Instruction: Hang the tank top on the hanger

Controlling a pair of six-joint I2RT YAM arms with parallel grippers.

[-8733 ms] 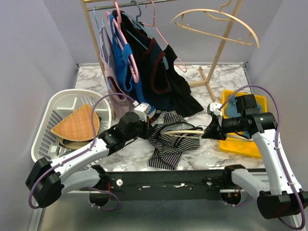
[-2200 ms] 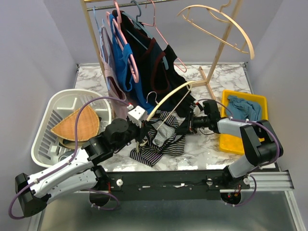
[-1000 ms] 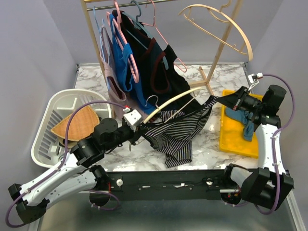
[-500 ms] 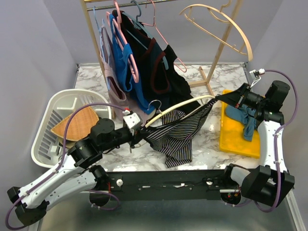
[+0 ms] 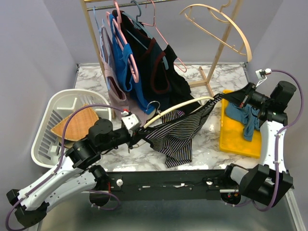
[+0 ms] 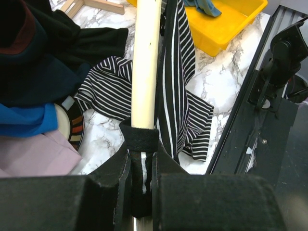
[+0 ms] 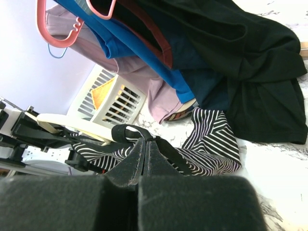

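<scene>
Top external view: at centre-left of the frame the left gripper (image 5: 138,134) is clamped narrowly on one end of the cream wooden hanger (image 5: 176,107) — the left wrist view shows its fingers (image 6: 110,175) pinching the wood together with a black strap wrapped round it. The striped tank top (image 5: 179,135) hangs along the hanger at mid-frame, above the marble table (image 5: 211,149). Near the upper left corner of the yellow tray (image 5: 236,142), the right gripper (image 5: 227,95) is fully closed on another black strap, stretched taut.
</scene>
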